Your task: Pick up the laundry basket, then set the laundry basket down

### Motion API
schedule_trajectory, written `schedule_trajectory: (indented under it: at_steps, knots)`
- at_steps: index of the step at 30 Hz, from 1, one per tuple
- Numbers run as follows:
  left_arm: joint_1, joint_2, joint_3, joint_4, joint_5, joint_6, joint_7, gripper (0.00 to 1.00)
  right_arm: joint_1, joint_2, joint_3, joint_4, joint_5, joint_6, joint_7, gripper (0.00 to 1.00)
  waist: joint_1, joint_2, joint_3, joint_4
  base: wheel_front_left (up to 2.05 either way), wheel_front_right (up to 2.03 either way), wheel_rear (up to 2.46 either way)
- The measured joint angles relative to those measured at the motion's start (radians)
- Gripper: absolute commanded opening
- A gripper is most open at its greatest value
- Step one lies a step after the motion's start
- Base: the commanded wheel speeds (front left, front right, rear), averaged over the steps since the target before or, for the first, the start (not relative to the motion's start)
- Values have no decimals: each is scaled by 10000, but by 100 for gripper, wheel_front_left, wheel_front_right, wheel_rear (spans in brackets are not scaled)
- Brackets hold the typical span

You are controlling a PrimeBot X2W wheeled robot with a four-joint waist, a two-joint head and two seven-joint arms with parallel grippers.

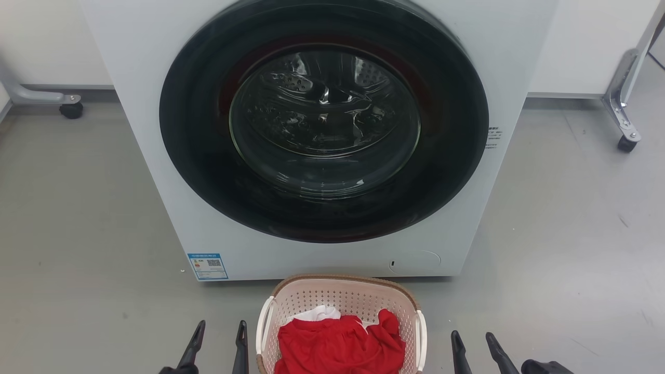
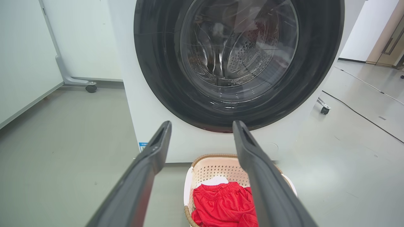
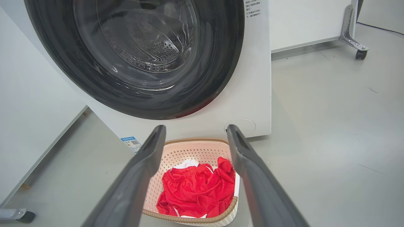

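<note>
Right now my left claw point(image 1: 221, 328) and my right claw point(image 1: 473, 337) are both spread wide and empty. They touch nothing and hang one on each side of the laundry basket point(image 1: 343, 295), close beside its white handles point(image 1: 265, 322). I judge this flanking stance lets each claw close on a handle for an even lift. The basket sits on the floor point(image 1: 78, 234) between them, just on the near side of the washing machine point(image 1: 145, 156), with red clothing point(image 1: 337, 345) inside.

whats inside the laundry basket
The laundry basket holds a crumpled red garment with a bit of white cloth poking out at its far edge. They cover the basket's bottom, so anything underneath is hidden.
</note>
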Motion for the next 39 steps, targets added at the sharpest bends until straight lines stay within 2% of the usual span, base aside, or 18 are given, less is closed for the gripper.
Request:
schedule_trajectory:
  at_steps: [12,39]
  knots:
    - [87,-25,-387,-23,1561,324,-449,100,8,2,554,12,-1620,-316,-437,100,0,0,15,-6,0,0,0]
    - [131,-142,-318,226,1241,234,-449,100,157,10,261,6,-1620,-318,-439,100,0,0,15,-29,0,0,0]
